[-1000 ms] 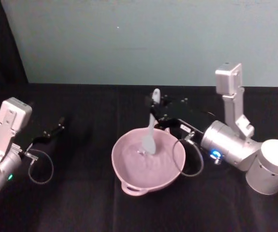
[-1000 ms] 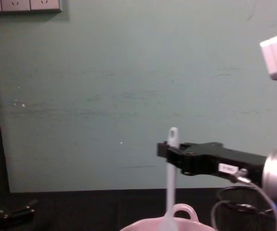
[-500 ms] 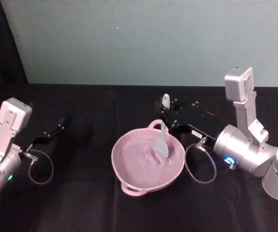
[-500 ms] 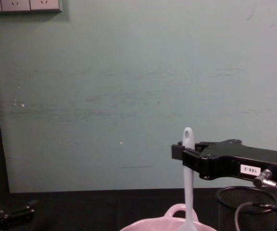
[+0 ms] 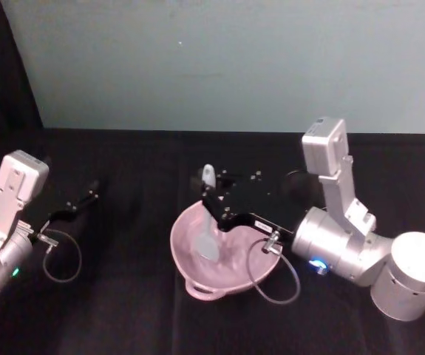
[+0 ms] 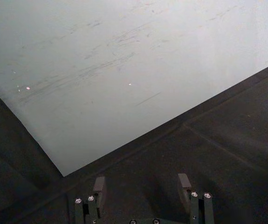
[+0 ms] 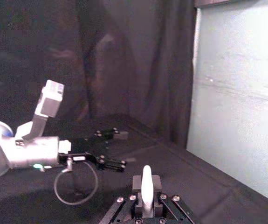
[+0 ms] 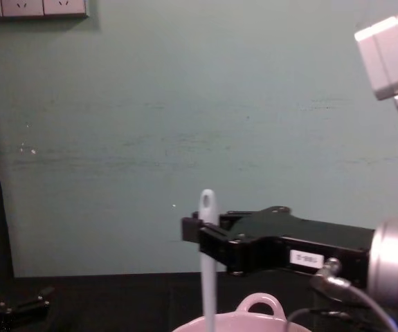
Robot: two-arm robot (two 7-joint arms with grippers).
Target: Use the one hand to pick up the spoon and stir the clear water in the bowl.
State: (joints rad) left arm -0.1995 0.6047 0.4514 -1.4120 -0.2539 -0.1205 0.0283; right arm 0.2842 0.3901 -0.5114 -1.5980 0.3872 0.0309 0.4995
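Observation:
The pale pink bowl (image 5: 177, 248) stands on the black table in the middle of the head view, its small loop handle (image 8: 259, 304) showing in the chest view. My right gripper (image 5: 211, 198) reaches in from the right over the bowl's left half. It is shut on the handle of the white spoon (image 5: 207, 218). The spoon (image 8: 207, 263) stands nearly upright, its scoop end down inside the bowl and its holed end above the fingers. The right wrist view shows the spoon handle (image 7: 146, 184) clamped between the jaws. My left gripper (image 5: 86, 200) rests open at the far left, its fingers (image 6: 99, 184) apart.
A pale green wall closes off the back of the table, with wall sockets (image 8: 32, 7) high on the left. A cable loop (image 5: 271, 277) hangs from my right wrist over the bowl's near right rim. Black cloth covers the table all around.
My right gripper has swept the spoon through the bowl: from the middle to the right side, and now over to the left side. The left arm has not moved.

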